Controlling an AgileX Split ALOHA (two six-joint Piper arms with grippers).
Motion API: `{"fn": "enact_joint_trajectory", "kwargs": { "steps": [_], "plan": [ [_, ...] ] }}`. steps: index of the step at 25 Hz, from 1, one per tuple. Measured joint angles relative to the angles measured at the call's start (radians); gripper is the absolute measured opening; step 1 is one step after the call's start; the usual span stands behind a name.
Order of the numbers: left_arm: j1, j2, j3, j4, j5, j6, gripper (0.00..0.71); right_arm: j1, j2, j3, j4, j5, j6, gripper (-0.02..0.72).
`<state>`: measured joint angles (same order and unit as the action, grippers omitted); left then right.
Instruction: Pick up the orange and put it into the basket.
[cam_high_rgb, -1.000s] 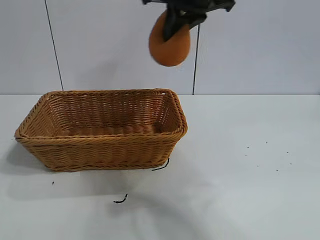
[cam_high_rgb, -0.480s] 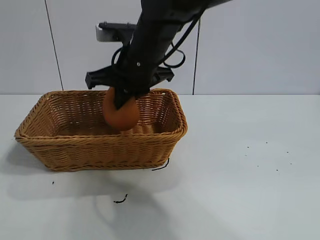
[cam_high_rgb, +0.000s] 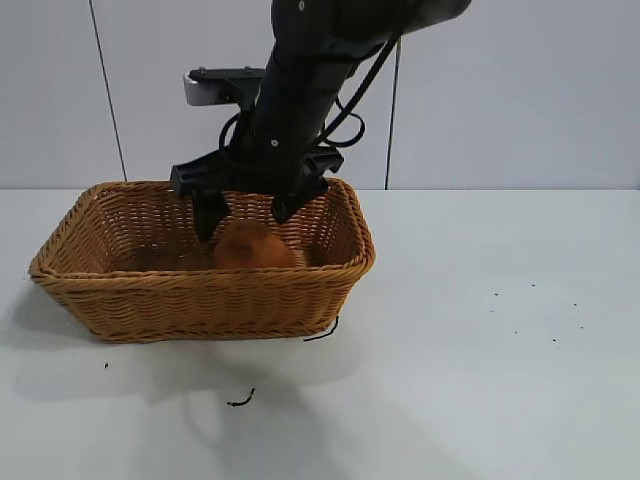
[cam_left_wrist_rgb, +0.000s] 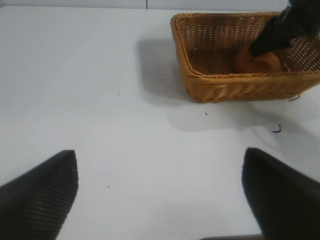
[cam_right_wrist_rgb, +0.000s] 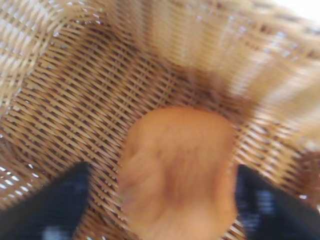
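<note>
The right gripper (cam_high_rgb: 249, 213) has its fingers spread open above the orange (cam_high_rgb: 250, 246), which lies in the basket (cam_high_rgb: 205, 291); it seems light, firm, best held at its sides.

White tabletop (cam_high_rgb: 480, 380) filling the lower part of the exterior view, matte and pale. Behind it, a light grey wall (cam_high_rgb: 520, 90) made of panels, with a thin dark vertical seam (cam_high_rgb: 108, 90) toward the left. On the table's near side, a small curled black scrap (cam_high_rgb: 240, 401), and a second thin black strand (cam_high_rgb: 322, 333) a little farther back. Toward the right, a scatter of tiny dark specks (cam_high_rgb: 532, 310), well apart from one another. Soft grey shadows (cam_high_rgb: 250, 420) spread across the table surface near the scraps.
</note>
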<state>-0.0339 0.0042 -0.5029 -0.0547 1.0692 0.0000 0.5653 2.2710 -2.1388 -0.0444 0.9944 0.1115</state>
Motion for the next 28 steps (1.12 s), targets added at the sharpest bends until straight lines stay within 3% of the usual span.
{"fn": "enact_joint_trajectory", "kwargs": {
  "steps": [15,20,28],
  "plan": [
    [0.000,0.000,0.000,0.000,0.000,0.000,0.639,-0.452,0.009,-0.045,-0.032,0.186,0.028,0.643],
    [0.000,0.000,0.000,0.000,0.000,0.000,0.639,-0.516,0.009,-0.045,-0.030,0.217,0.013,0.640],
    [0.000,0.000,0.000,0.000,0.000,0.000,0.639,-0.519,-0.012,-0.008,0.018,0.216,-0.002,0.634]
  ]
}}
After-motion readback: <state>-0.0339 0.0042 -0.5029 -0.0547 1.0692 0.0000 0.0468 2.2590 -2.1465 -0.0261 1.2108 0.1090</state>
